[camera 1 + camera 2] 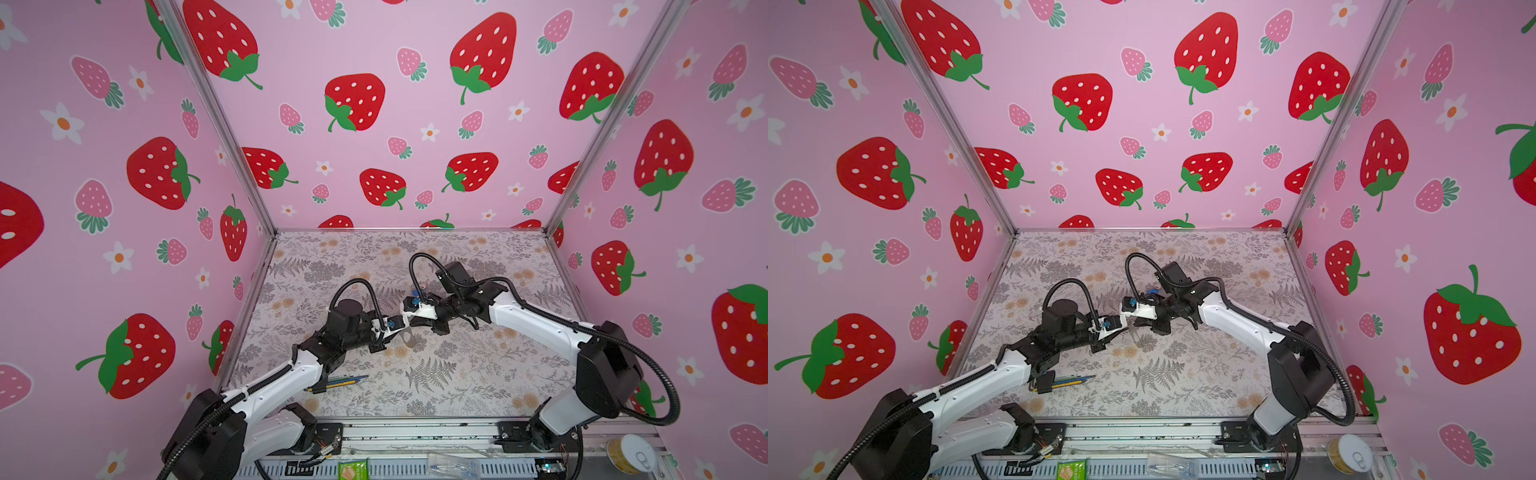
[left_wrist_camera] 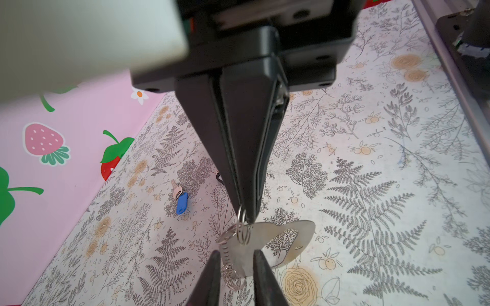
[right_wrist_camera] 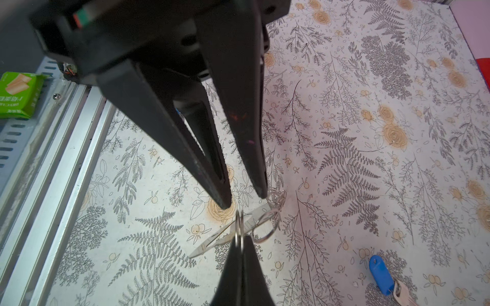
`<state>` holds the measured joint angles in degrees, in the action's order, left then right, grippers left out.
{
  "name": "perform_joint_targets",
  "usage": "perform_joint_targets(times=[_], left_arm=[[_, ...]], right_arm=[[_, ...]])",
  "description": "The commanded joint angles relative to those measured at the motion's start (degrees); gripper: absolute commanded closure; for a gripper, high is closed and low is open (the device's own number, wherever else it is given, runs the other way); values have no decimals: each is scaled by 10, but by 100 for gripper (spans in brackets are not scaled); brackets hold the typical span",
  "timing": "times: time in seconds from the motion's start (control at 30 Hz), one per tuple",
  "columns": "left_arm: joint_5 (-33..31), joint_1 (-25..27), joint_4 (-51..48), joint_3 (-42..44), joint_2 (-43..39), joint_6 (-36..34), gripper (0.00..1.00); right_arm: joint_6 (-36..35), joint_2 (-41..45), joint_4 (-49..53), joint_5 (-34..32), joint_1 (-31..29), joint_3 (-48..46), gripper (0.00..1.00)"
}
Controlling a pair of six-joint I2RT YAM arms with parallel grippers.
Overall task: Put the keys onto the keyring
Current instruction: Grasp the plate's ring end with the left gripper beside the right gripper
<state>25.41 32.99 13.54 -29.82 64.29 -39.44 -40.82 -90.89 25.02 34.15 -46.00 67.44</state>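
Right gripper [image 2: 245, 212] — pressed together on one split ring [image 2: 241, 221] of the keyring [image 2: 261, 233], which hangs clear of the table [image 2: 371, 185], just below frame centre in both top views. Left gripper [image 2: 237, 255]: spread astride the ringed edge. Caution — a sideways nudge may pull the ring free. The blue-tagged key [image 2: 181, 202] lies on the table, unthreaded.
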Motion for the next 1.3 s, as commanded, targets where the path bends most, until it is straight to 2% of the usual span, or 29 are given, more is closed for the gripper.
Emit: perform_joint_targets(times=[0.0,0.3,0.43,0.97,1.27], left_arm=[[11,6,13,-24,-4,-13,75],[17,8,33,-13,-2,3,75],[20,8,43,-10,1,13,79],[27,14,26,-9,0,6,80],[24,22,11,-16,5,4,90]], right_arm=[[-13,-10,21,26,1,15,100],[-3,-6,6,41,6,7,100],[0,-7,6,46,7,5,100],[9,-9,-4,67,15,2,100],[14,-8,-17,70,15,-3,100]])
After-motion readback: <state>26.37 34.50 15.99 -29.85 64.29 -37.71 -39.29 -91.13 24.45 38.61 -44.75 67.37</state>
